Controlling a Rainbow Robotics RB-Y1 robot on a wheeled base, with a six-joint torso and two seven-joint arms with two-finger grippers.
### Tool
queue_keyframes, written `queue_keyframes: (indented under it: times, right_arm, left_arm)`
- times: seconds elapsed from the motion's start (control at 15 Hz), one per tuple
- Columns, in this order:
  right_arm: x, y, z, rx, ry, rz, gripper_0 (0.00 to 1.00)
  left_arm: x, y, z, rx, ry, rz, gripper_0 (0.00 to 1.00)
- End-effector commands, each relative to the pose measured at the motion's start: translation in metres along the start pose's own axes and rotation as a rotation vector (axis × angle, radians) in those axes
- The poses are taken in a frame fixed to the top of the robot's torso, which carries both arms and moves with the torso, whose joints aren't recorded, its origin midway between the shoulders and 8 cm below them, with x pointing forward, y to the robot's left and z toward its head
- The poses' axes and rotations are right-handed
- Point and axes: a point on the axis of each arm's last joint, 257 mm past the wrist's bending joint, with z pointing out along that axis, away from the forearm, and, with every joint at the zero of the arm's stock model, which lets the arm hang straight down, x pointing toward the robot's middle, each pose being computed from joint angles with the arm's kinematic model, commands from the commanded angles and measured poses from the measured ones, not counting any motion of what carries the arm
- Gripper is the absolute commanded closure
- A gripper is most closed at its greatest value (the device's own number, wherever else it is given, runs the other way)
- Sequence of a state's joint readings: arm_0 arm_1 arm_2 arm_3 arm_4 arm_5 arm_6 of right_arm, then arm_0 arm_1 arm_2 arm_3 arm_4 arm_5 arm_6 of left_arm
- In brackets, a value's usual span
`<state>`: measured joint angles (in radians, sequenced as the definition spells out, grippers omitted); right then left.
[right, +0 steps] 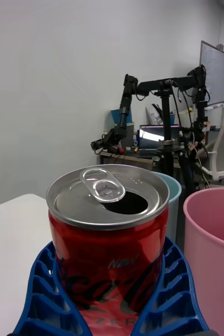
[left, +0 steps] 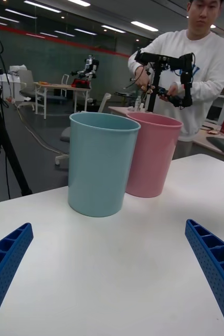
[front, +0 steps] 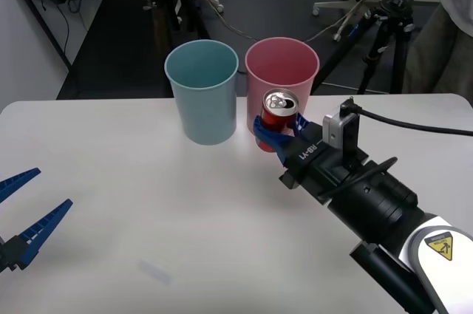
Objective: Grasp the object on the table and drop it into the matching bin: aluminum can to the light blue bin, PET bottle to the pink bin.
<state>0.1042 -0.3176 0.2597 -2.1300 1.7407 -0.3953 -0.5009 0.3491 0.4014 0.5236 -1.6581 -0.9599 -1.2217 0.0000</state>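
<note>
One red aluminum can sits clamped upright in the right pincer, raised before the pink bin — short of the light blue bin, its proper destination. Left pincer waits open, well above the bench.

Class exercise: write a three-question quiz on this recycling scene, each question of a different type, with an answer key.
1. True or false: the right gripper is shut on the red can.
2. Multiple choice: the can is held in front of which bin? A) light blue bin B) pink bin C) neither
3. Fill in: the left gripper waits with its fingers ____ over the white table.

Key: 1 true; 2 B; 3 open.
</note>
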Motion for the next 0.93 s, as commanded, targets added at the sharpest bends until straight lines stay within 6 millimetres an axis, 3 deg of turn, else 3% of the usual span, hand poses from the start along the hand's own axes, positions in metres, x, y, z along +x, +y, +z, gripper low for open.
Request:
queue_keyframes:
  times: [0.07, 0.4, 0.93]
  right_arm:
    - [-0.016, -0.001, 0.027, 0.001, -0.015, 0.019, 1.00]
    - [-0.034, -0.011, 0.094, 0.018, -0.031, 0.053, 1.00]
    - [-0.038, -0.035, 0.195, 0.075, 0.014, 0.097, 1.00]
  left_arm:
    - [0.000, 0.000, 0.000, 0.000, 0.000, 0.000, 0.00]
    - [0.000, 0.000, 0.000, 0.000, 0.000, 0.000, 0.00]
    - [0.000, 0.000, 0.000, 0.000, 0.000, 0.000, 0.00]
